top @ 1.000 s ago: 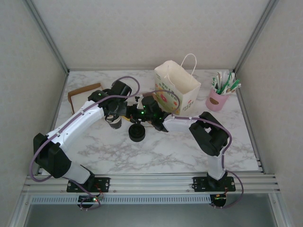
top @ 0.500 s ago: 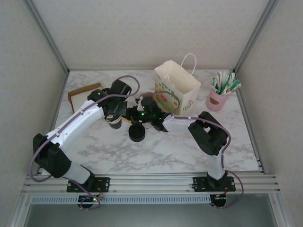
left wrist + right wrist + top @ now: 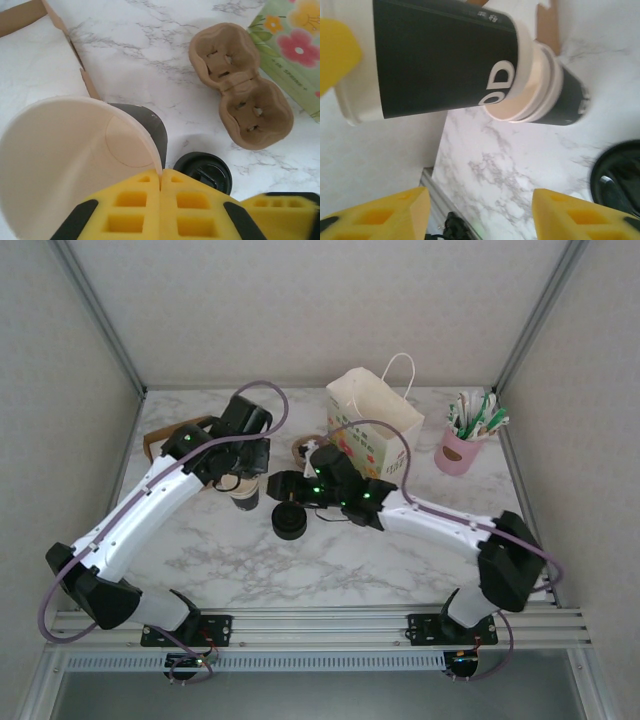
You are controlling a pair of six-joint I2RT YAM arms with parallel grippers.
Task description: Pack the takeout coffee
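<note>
Cup first: gripping the lidless takeout coffee cup point(image 3: 445, 60) by its rim with the left gripper point(image 3: 161, 175) clamped tight, tilting it, base lifted clear of the second black cup point(image 3: 567, 97), left of centre on the table point(image 3: 400, 560). Arching the left arm forward from its near-left base, wrist bending down. Stretching the right arm low and leftward, right gripper point(image 3: 477, 200) gaping just short of both cups, near the black lids point(image 3: 289, 521).
</note>
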